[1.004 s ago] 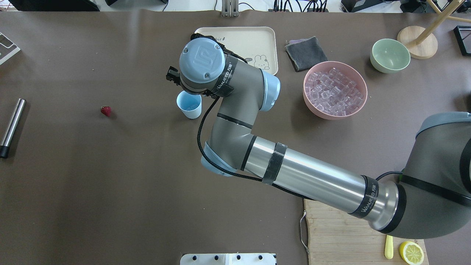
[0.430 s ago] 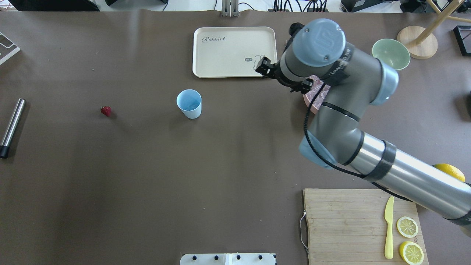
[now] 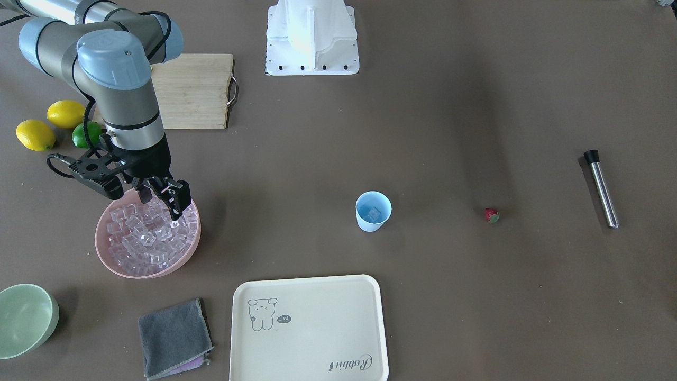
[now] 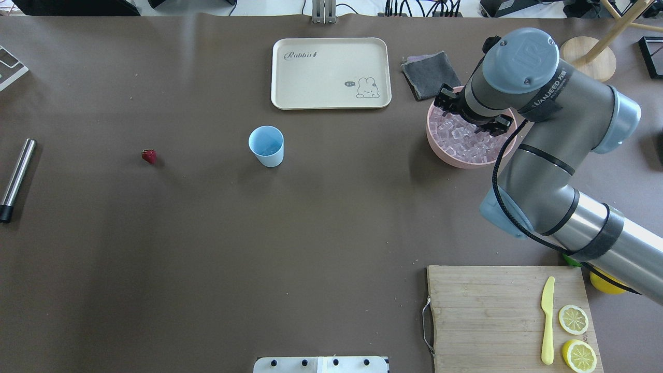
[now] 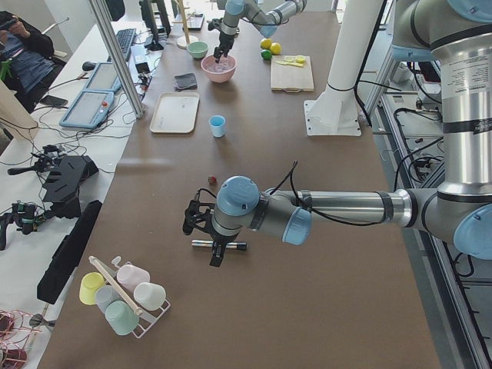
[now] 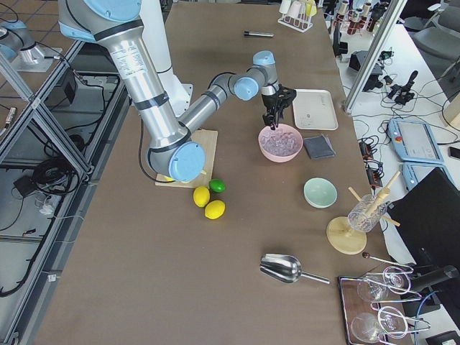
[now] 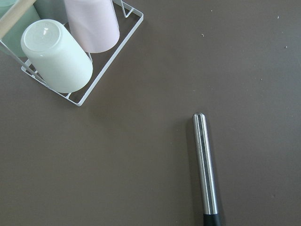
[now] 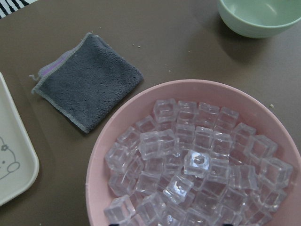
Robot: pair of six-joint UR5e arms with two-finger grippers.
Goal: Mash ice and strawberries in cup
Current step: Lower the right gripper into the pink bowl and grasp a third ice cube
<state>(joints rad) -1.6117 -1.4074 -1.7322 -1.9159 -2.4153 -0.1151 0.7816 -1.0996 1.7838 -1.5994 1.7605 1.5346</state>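
Note:
The pale blue cup (image 4: 266,146) (image 3: 373,211) stands upright mid-table with one clear cube of ice (image 3: 374,214) inside. Most of the ice (image 8: 197,165) (image 4: 464,139) fills the pink bowl (image 4: 469,162) (image 3: 108,260). My right gripper (image 3: 161,203) hangs open just over that ice, nothing between its fingers. The strawberry (image 4: 149,156) (image 3: 492,215) lies alone on the table left of the cup. My left gripper (image 5: 216,254) hovers by a steel muddler (image 7: 205,169) (image 4: 16,178); it is open.
A cream tray (image 4: 330,72), a grey cloth (image 4: 431,75) and a green bowl (image 4: 549,77) sit at the far side. A cutting board (image 4: 481,316) holds lemon slices and a yellow knife. A wire rack of cups (image 7: 70,52) stands near the muddler.
The right arm has swung right, from above the cup to above the pink bowl of ice. Cup, strawberry and muddler have not moved.

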